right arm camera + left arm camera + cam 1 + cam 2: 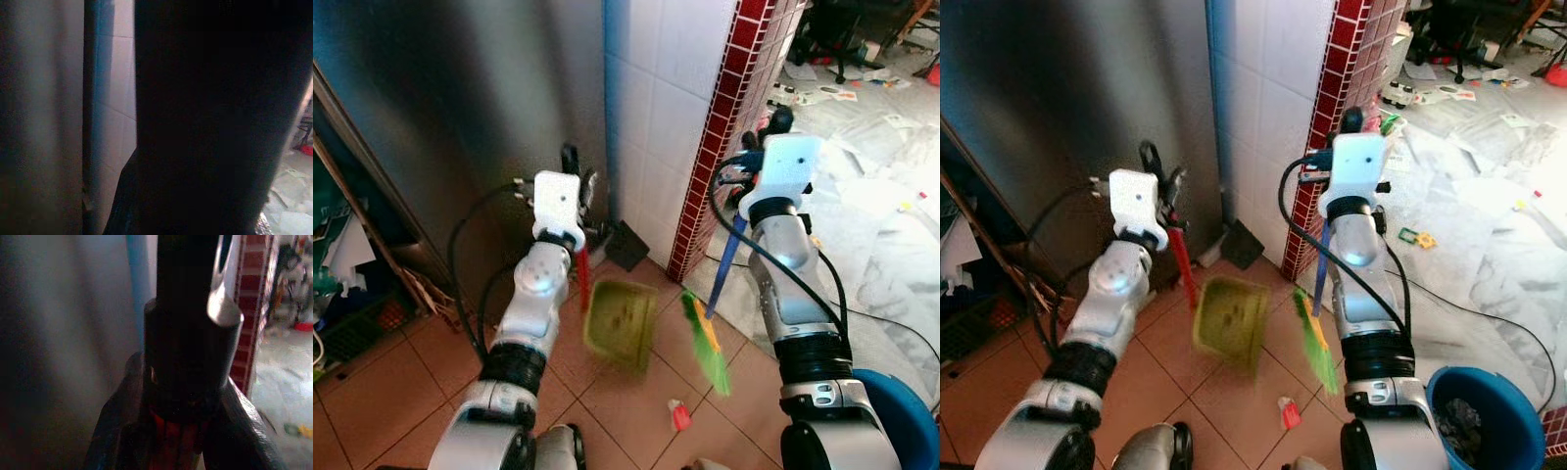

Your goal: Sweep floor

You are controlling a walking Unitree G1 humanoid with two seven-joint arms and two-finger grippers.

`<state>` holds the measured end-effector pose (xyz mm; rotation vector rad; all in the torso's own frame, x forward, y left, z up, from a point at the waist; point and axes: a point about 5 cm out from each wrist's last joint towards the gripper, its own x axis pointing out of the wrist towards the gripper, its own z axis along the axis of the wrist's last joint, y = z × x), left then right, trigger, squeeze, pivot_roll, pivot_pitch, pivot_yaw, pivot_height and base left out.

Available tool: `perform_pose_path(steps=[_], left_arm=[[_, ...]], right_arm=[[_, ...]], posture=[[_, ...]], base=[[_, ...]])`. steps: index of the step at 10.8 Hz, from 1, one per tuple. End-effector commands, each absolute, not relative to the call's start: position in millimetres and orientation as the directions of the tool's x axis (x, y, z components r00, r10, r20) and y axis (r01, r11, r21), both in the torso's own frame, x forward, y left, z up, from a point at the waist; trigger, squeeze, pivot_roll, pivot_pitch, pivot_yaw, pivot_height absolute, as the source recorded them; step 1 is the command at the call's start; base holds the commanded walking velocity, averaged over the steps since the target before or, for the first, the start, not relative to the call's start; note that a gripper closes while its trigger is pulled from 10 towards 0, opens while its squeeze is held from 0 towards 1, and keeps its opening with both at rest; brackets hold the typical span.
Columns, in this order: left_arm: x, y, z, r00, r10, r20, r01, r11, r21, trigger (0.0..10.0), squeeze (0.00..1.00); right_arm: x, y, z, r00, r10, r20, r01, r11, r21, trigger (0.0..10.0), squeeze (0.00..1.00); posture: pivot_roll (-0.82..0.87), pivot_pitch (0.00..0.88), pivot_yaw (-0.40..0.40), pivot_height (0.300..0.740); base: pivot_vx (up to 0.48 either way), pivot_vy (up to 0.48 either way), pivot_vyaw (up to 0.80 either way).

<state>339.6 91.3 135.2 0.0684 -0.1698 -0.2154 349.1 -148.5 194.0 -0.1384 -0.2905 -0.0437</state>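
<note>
My left gripper (pixel 576 184) is shut on the red handle (pixel 581 277) of a green dustpan (pixel 620 324), which hangs blurred just above the terracotta tiles. In the left wrist view the handle's black top (pixel 188 377) sits between my fingers. My right gripper (pixel 762 139) is shut on the blue handle (pixel 726 258) of a broom. Its green and yellow bristles (pixel 709 349) hang to the right of the dustpan. A small red and white scrap (pixel 679 415) lies on the floor below the bristles. The right wrist view is mostly dark.
A steel cabinet face (pixel 460 98) and white tiled wall stand ahead, with a red-tiled pillar edge (pixel 724 127). A black scoop (pixel 626 245) leans in the corner. A blue bucket (pixel 1484 416) sits at right. Cluttered shelves are left; cables and litter lie at right.
</note>
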Motion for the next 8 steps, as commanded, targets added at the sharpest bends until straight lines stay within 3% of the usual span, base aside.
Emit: perform_pose_path(steps=[1,4,8], left_arm=[[335,94,113,0.976,-0.207,0.062,0.2,0.974,0.102,10.0,0.0],[329,97,80,0.978,-0.203,-0.059,0.21,0.964,0.166,10.0,0.0],[333,101,77,0.991,-0.13,-0.035,0.134,0.97,0.204,10.0,0.0]], right_arm=[[349,-150,198,0.953,-0.031,0.301,0.086,0.981,-0.171,10.0,0.0],[347,-149,197,0.958,-0.037,0.284,0.093,0.978,-0.186,10.0,0.0],[331,-150,183,0.974,-0.05,0.221,0.094,0.977,-0.191,10.0,0.0]], posture=[[-0.08,0.016,0.004,0.74],[-0.1,0.043,0.01,0.74],[-0.12,0.078,0.021,0.74]], base=[[0.0,0.0,0.0],[0.0,0.0,0.0],[0.0,0.0,0.0]])
